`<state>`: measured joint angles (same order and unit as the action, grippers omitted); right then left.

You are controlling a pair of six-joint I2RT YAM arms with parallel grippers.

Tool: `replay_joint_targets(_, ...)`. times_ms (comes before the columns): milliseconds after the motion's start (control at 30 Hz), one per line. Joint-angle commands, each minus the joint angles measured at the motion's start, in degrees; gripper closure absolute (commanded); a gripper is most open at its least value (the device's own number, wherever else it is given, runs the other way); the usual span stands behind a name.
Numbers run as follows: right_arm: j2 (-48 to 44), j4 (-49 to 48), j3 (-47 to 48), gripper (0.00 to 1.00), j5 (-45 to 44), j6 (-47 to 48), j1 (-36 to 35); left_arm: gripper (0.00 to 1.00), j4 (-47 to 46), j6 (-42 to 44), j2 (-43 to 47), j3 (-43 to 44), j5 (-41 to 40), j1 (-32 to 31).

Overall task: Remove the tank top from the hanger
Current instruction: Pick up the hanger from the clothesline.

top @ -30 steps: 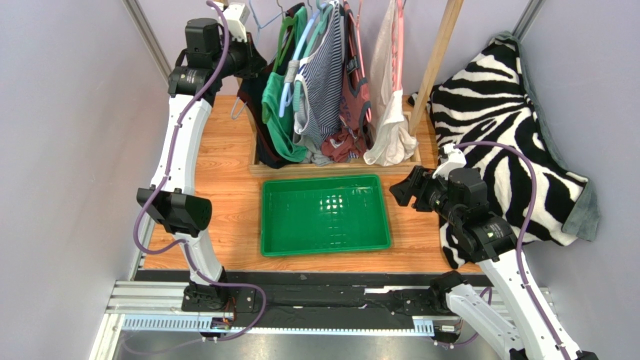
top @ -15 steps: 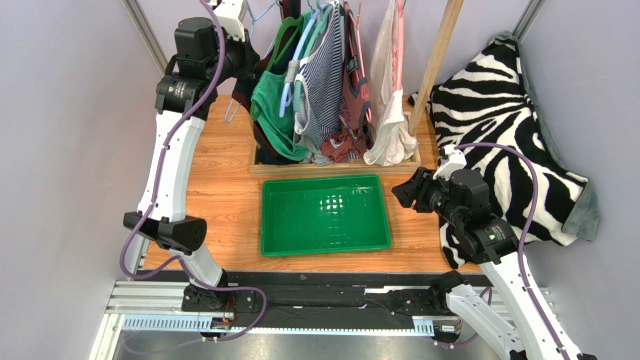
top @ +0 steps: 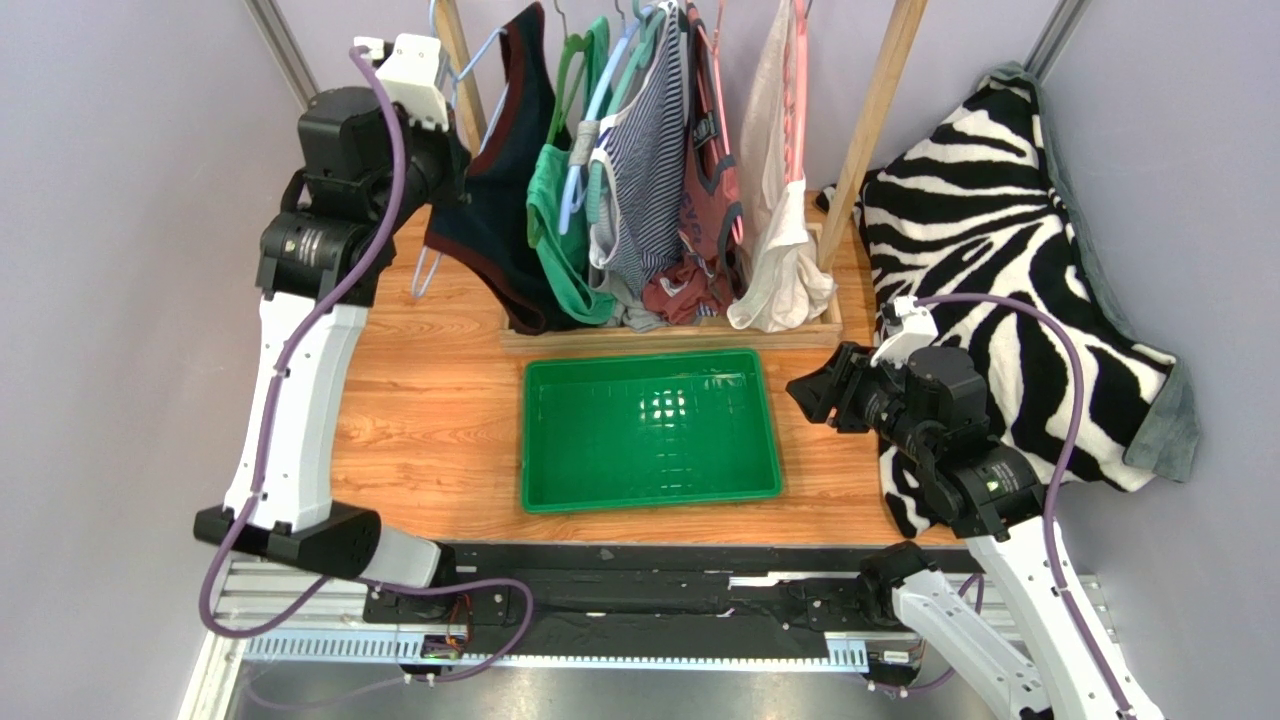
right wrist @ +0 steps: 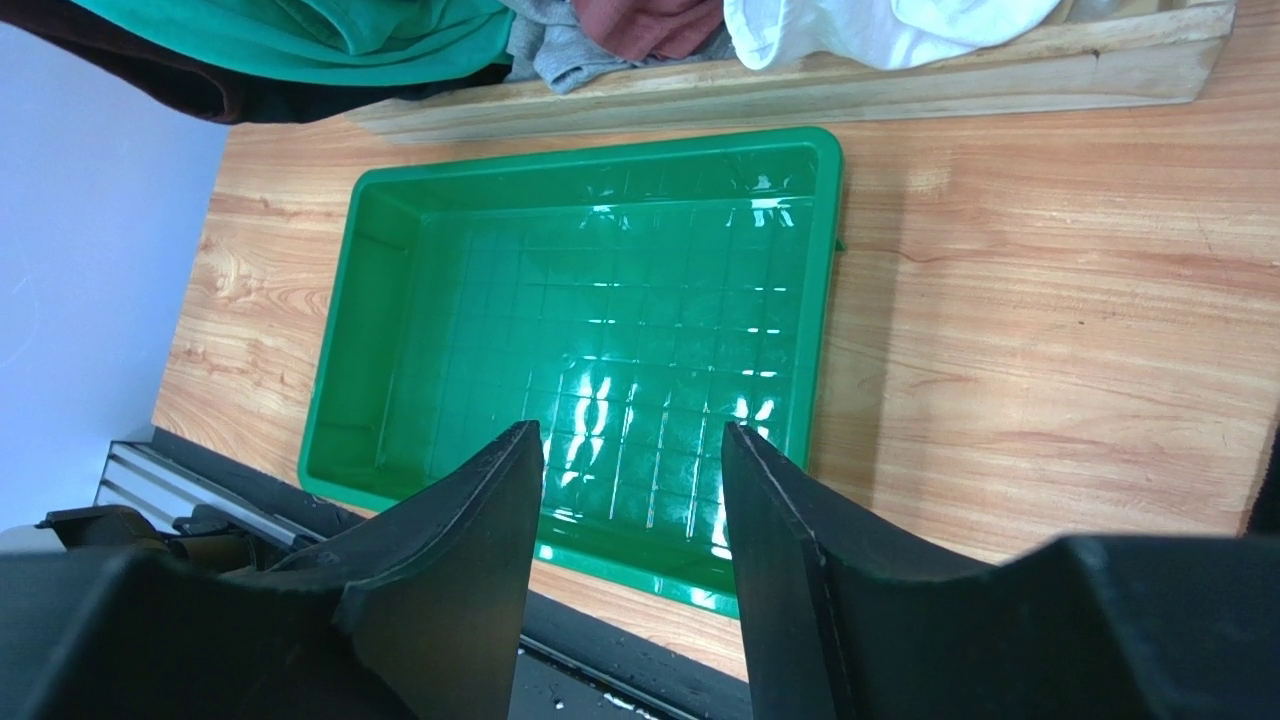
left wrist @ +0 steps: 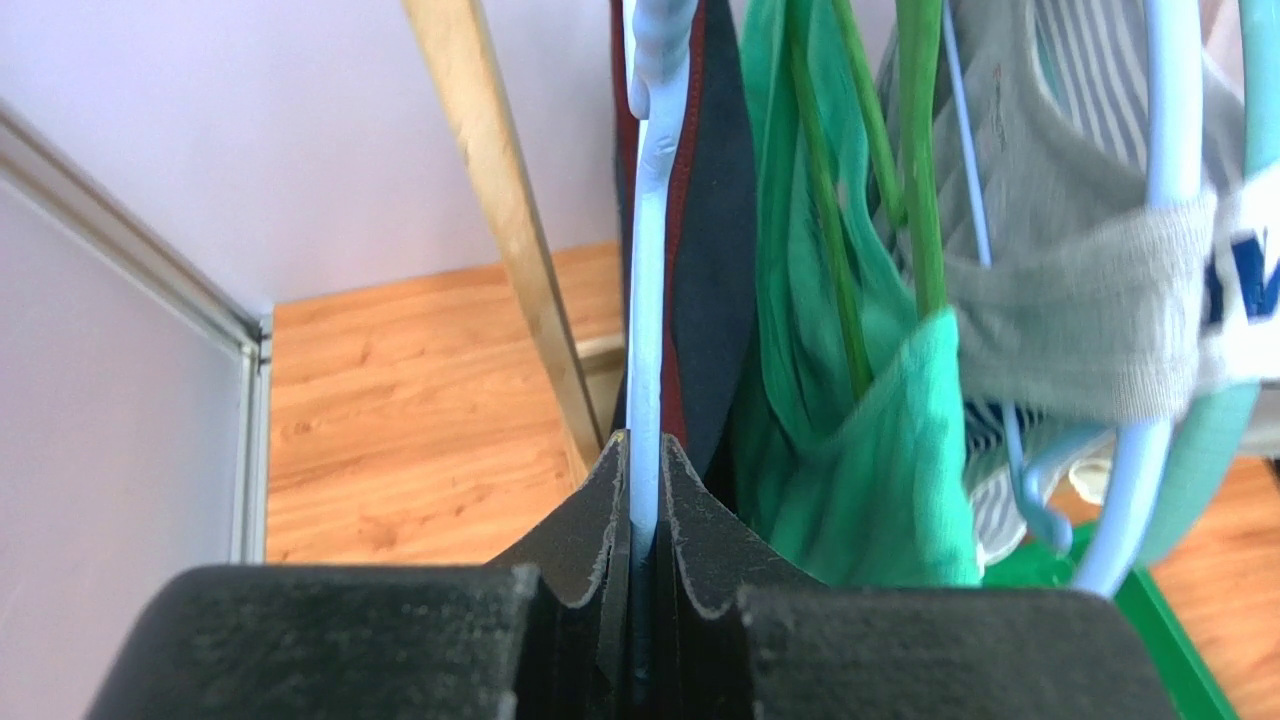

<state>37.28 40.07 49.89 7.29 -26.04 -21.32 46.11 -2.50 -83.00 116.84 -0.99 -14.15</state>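
Left wrist view: the left jaws are pinched shut on the pale blue hanger (left wrist: 646,300), which carries the navy tank top (left wrist: 718,225). A wooden post (left wrist: 504,225) stands just behind it and a green top (left wrist: 857,465) hangs close on its right. Bare tabletop (top: 428,390) lies open left of the tray (top: 649,360). The right jaws are part open, empty, beside the tray's right edge. Since a second ago, the left arm has swung hanger and tank top leftward, out from the other garments; the right arm has barely shifted.
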Motion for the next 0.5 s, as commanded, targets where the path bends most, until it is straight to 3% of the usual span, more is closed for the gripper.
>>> replay_joint_targets(0,-0.45,-0.26,2.32,0.49,1.50,0.03,-0.30,1.00,0.90,0.57,9.76,-3.35,-0.33,0.09)
replay_joint_targets(133,-0.36,-0.70,2.41,0.49,2.46,-0.24,-0.21,1.00,3.28,0.92,15.40,-2.85,0.64,0.09)
replay_joint_targets(467,-0.54,-1.40,1.79,0.52,4.84,-1.55,-0.30,1.00,8.47,3.55,18.66,20.16,6.96,0.09)
